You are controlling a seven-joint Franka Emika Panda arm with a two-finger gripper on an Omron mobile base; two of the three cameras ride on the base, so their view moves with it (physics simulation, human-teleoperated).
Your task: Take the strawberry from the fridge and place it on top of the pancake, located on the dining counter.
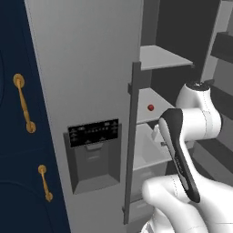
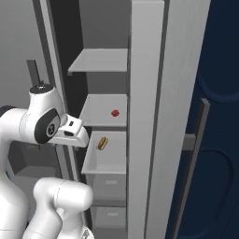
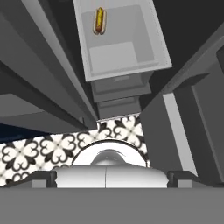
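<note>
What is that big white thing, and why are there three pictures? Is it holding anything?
The big white thing is a robot arm in a pretend, computer-drawn kitchen. It stands in front of an open grey fridge.

Two pictures come from cameras riding on the robot's base, one behind it on the left and one on the right, so you see the same fridge from two sides. The third comes from a camera on the robot's hand, looking down past the fridge's drawers to a patterned floor.

On a middle shelf sits a tiny red strawberry. In the white bin just below lies a hot dog.

The robot's jaws are wide open and hold nothing. It has not yet picked up the strawberry.
</note>
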